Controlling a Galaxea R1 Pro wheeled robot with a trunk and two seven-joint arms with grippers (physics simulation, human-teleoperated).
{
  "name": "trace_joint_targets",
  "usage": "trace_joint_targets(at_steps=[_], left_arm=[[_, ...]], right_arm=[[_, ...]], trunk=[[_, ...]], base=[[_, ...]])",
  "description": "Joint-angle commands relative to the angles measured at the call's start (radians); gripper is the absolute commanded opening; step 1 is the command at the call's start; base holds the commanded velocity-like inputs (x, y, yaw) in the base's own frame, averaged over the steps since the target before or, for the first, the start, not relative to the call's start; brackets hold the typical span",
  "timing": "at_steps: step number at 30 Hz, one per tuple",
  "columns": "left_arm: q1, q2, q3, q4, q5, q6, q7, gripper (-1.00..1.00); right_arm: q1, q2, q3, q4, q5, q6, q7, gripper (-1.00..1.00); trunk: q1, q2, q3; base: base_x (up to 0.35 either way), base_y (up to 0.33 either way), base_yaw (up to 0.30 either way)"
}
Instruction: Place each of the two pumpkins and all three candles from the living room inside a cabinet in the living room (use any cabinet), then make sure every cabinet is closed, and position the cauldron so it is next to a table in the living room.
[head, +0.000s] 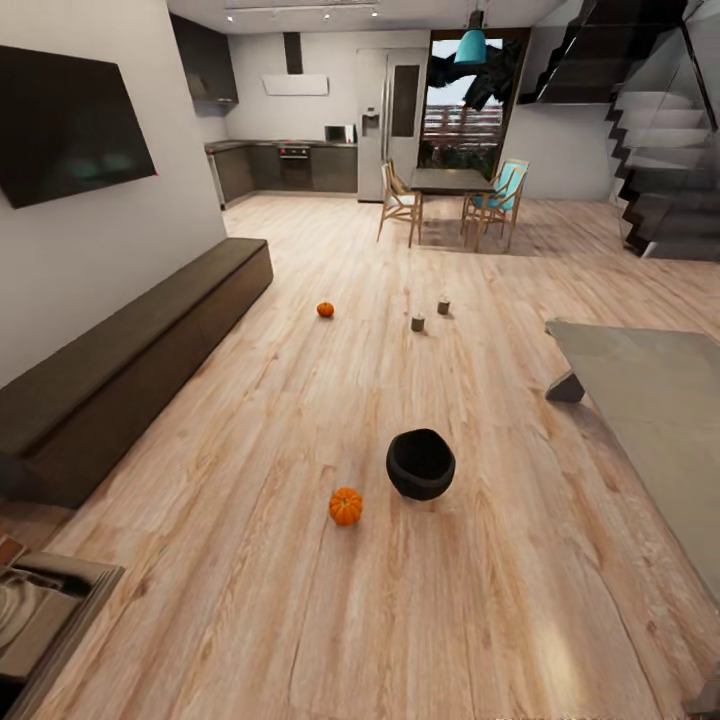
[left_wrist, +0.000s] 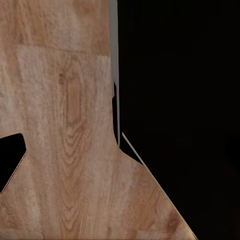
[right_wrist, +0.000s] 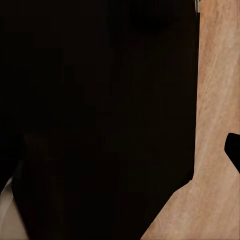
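Observation:
Two orange pumpkins lie on the plank floor, one near me (head: 346, 506) and one farther off (head: 325, 309). The black cauldron (head: 421, 464) stands upright just right of the near pumpkin. Two short candles (head: 418, 323) (head: 443, 307) stand farther back on the floor. The long, low dark cabinet (head: 130, 360) runs along the left wall with its fronts shut. The left wrist view has one dark fingertip (left_wrist: 10, 160) over the floor, and the right wrist view has another fingertip (right_wrist: 233, 150). Nothing shows between the fingers, and their spread is hidden.
A grey low table (head: 650, 390) stands at the right. A black TV (head: 70, 120) hangs above the cabinet. Far back are a dining table with chairs (head: 450, 195), the kitchen and dark stairs (head: 660, 170). A grey framed object (head: 40, 610) fills the bottom-left corner.

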Motion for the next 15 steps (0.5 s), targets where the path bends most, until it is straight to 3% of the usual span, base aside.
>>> trace_joint_targets(at_steps=[1,15], left_arm=[[0.0,0.0,0.0,-0.001,0.0,-0.002,0.0,1.0],[0.0,0.0,0.0,-0.001,0.0,-0.002,0.0,1.0]], right_arm=[[-0.002,0.0,0.0,0.004,-0.007,-0.007,0.001,1.0],[-0.002,0.0,0.0,0.003,-0.006,-0.007,0.001,1.0]], trunk=[[0.0,0.0,0.001],[0.0,0.0,0.021]], base=[[0.0,0.0,-0.211],[0.0,0.0,-0.17]])
